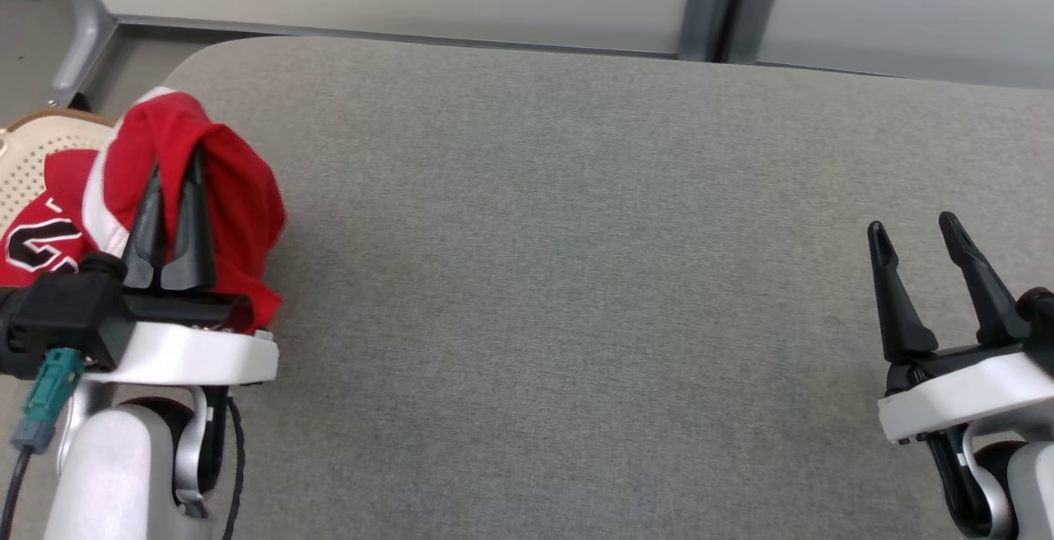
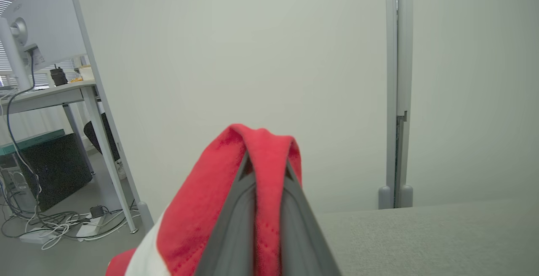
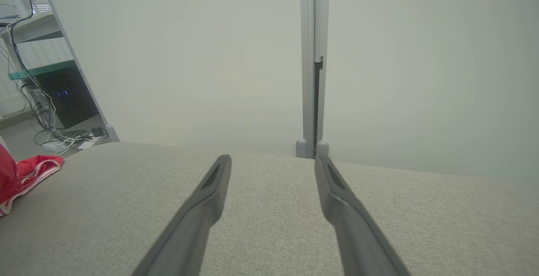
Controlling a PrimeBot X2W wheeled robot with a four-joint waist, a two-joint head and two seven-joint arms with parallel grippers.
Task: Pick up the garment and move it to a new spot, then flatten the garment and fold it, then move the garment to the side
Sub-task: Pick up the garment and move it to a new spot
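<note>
Between the two dark fingers of the left gripper (image 1: pixel 177 165) a fold of the red fabric garment with white trim and black lettering (image 1: pixel 247 194) is clamped and drapes over the fingertips. The garment hangs at the left edge of the grey cloth-covered table (image 1: pixel 576 276), and its lower part trails onto a cream perforated surface with a brown rim (image 1: pixel 33 153) beside the table. Well apart, at the lower right, the right gripper (image 1: pixel 911 225) hovers over the tabletop with its fingers spread.

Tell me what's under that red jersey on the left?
The red and white fabric jersey hangs from the left gripper, above a beige perforated surface. How much of that surface lies beneath is covered.
</note>
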